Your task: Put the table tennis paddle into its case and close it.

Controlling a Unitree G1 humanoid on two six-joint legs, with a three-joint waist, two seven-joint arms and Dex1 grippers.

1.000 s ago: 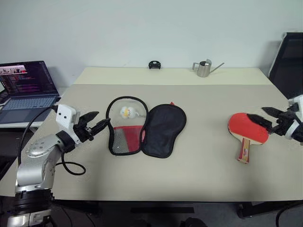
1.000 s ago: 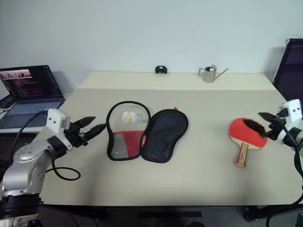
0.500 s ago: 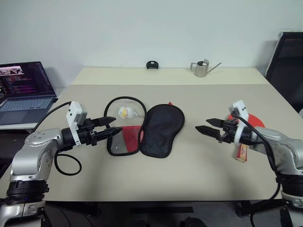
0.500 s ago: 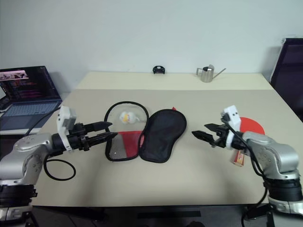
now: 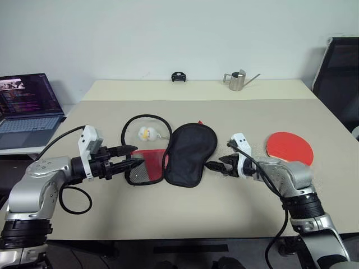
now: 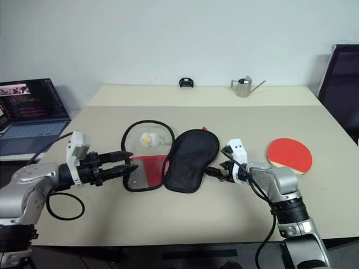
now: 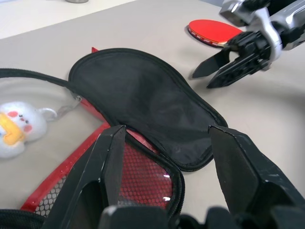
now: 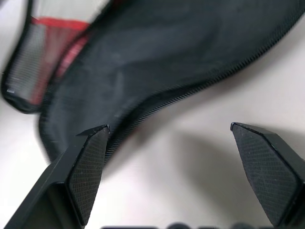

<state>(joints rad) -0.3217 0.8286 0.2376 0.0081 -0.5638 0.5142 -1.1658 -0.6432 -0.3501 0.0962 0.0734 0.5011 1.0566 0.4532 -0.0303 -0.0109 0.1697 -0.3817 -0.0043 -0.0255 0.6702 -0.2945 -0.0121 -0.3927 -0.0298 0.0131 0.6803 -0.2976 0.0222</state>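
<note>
Paddle (image 5: 289, 148) handle hidden behind right arm, small black object (image 5: 178, 77) at table's far edge perhaps a clip

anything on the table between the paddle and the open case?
Yes: the right gripper, open, sits at the case's right edge, with its arm across the table between the case and the paddle. No loose object lies in that stretch.

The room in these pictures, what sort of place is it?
Probably an office or lab workspace. A large beige table stands against a plain wall, an open laptop showing code sits on a side desk, and a dark office chair stands at the table's far right corner.
</note>
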